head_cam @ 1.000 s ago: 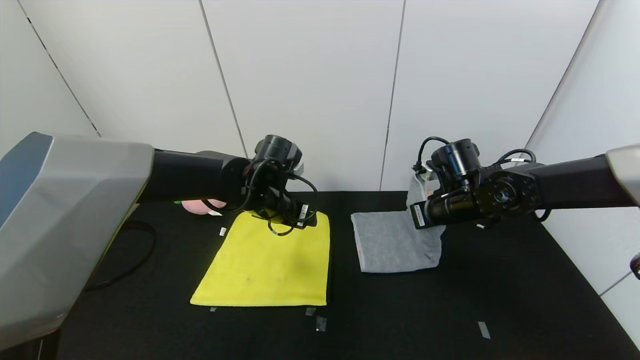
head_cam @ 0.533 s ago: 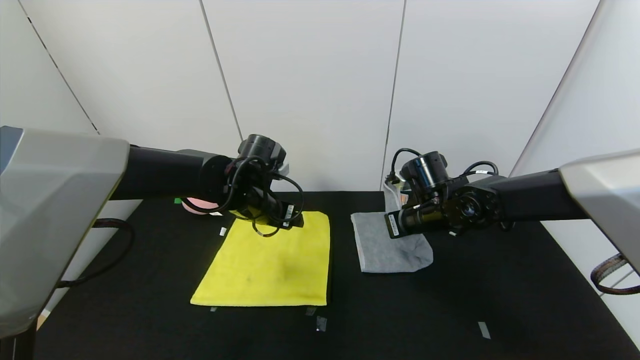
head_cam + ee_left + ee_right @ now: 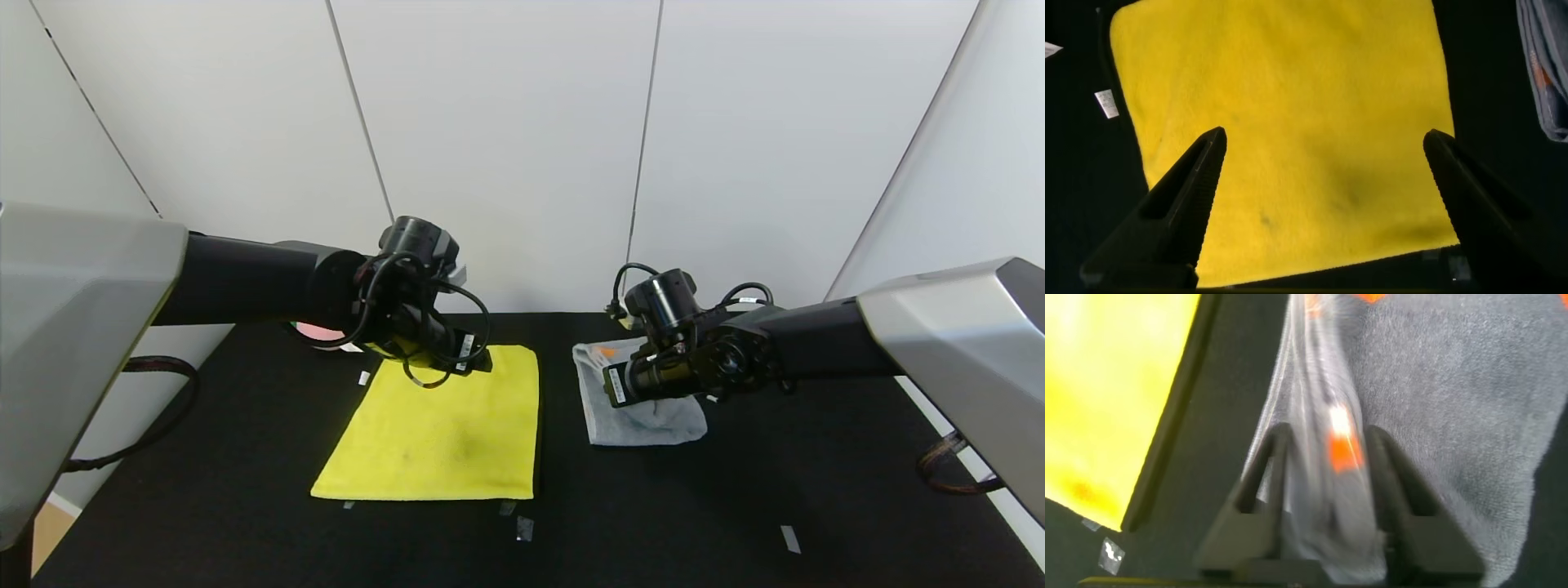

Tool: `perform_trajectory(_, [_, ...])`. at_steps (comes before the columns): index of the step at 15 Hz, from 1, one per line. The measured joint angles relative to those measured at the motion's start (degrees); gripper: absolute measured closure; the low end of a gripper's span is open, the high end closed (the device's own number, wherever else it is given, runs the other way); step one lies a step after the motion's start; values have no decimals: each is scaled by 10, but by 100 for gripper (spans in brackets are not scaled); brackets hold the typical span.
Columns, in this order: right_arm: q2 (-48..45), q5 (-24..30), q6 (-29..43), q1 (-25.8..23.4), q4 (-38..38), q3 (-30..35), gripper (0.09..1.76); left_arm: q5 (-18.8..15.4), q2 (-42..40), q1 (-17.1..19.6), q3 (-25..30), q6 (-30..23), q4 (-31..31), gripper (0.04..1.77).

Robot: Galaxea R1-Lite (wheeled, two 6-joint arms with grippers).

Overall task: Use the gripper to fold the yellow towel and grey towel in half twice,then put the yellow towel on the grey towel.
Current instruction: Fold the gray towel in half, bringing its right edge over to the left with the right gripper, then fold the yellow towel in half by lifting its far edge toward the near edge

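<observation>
- Both upper arm shells are light grey, smooth and angular.
- Both forearms are matte black tubes, each ending in a round black cylindrical wrist housing.
- Looped black cables curl around each wrist.
- A small white printed label sits on each wrist block.
- The left gripper point(image 3: 1323, 200) has two black, tapered, wedge-shaped fingers.
- The right gripper point(image 3: 1327, 498) has matching dark fingers.

In the head view the right tool point(image 3: 624, 359) is screened by its own wrist, which also covers the middle of the grey towel point(image 3: 653, 425); the left tool point(image 3: 478, 359) is mostly masked by cables. A pink object point(image 3: 314, 331) at centre left peeks out from behind the left arm. In the right wrist view the grey towel's pinched edge point(image 3: 1327, 457) is smeared, its orange pattern unreadable, and the yellow towel point(image 3: 1110, 392) is cut by the left edge
</observation>
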Motion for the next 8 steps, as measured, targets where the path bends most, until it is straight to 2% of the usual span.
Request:
perform_trajectory(4, [1, 7, 21, 4, 0, -2, 69, 0, 0, 0, 0, 0, 0, 9])
perform_trajectory(8, [-23, 37, 39, 3, 7, 0, 47, 0, 0, -1, 0, 0, 0, 9])
